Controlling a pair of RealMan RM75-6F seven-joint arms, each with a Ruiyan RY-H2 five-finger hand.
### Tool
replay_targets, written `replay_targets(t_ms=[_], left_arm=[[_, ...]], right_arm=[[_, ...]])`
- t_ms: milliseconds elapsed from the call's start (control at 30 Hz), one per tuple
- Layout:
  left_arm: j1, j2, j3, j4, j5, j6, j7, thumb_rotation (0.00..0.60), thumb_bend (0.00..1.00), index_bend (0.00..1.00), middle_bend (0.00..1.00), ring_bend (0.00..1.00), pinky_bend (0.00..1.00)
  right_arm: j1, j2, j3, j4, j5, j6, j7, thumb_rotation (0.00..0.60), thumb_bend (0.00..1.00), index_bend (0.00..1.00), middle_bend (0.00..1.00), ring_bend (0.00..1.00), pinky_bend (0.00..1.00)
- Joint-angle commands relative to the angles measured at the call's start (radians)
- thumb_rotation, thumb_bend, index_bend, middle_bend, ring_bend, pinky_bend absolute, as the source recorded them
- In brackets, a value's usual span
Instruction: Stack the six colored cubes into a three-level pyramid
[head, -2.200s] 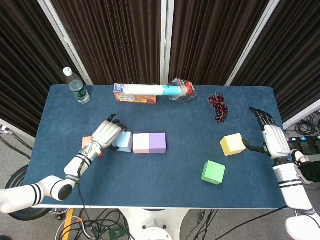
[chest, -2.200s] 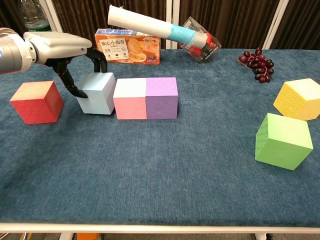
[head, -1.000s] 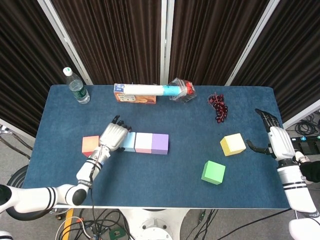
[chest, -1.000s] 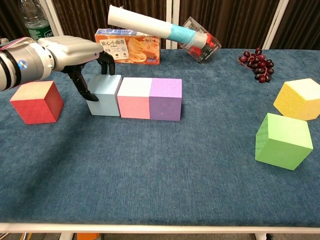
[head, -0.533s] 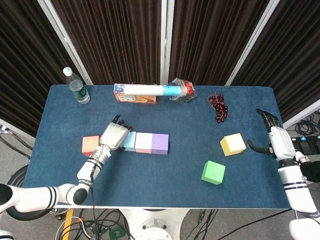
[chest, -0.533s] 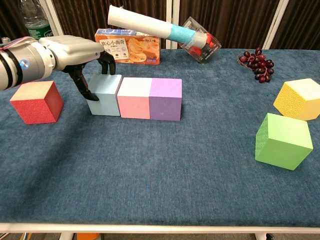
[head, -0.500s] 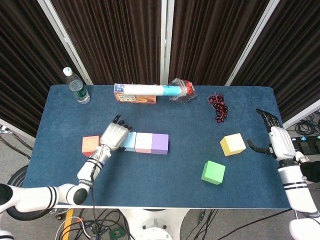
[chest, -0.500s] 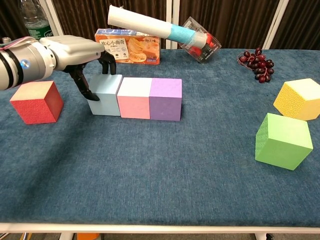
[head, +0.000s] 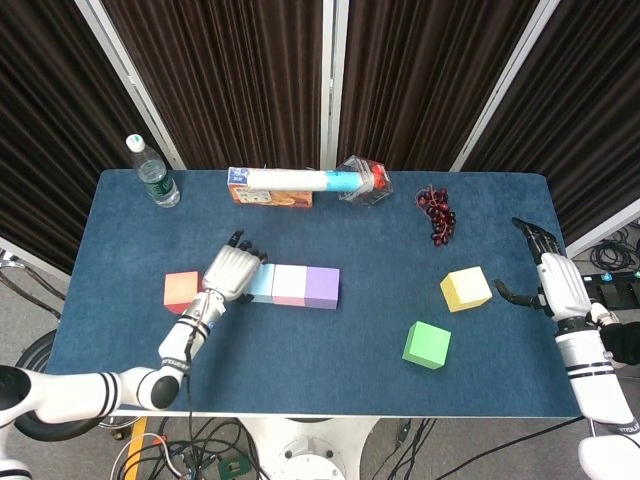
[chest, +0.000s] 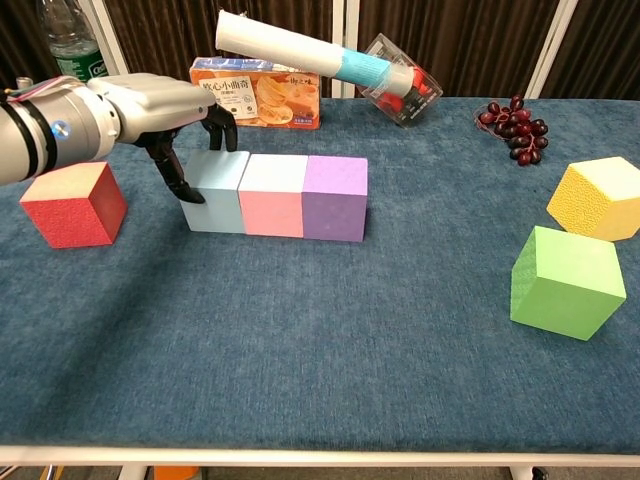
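Observation:
Three cubes stand in a touching row: light blue (head: 262, 284) (chest: 216, 192), pink (head: 289, 285) (chest: 272, 195) and purple (head: 322, 287) (chest: 335, 198). My left hand (head: 230, 272) (chest: 150, 105) grips the light blue cube at the row's left end, thumb on its front face and fingers over its back edge. A red cube (head: 181, 291) (chest: 68, 203) sits apart, left of the hand. The yellow cube (head: 466, 289) (chest: 597, 197) and green cube (head: 427, 344) (chest: 566, 282) lie at the right. My right hand (head: 553, 280) hovers open, just right of the yellow cube and not touching it.
Along the far edge stand a water bottle (head: 153, 173) (chest: 68, 40), a cracker box (head: 268, 194) (chest: 258, 95) with a paper roll (head: 300, 180) on top, a clear plastic container (head: 365, 180) and a bunch of grapes (head: 438, 213) (chest: 514, 127).
My left hand slid the light blue cube right against the pink one, and the whole row shifted slightly right. My right hand drew back from the yellow cube.

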Motion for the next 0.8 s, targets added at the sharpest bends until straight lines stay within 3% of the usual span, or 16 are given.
replay_targets(t_ms=[33, 800], left_arm=[[-0.002, 0.001, 0.0, -0.004, -0.004, -0.003, 0.002, 0.6, 0.13, 0.37, 0.45, 0.2, 0.0], [-0.009, -0.012, 0.001, 0.002, -0.026, 0.004, 0.007, 0.6, 0.11, 0.3, 0.38, 0.2, 0.0]], right_arm=[[0.0, 0.0, 0.0, 0.0, 0.0, 0.0, 0.0, 0.6, 0.22, 0.0, 0.08, 0.0, 0.0], [-0.005, 0.004, 0.0, -0.002, -0.003, 0.002, 0.006, 0.6, 0.22, 0.0, 0.08, 0.0, 0.0]])
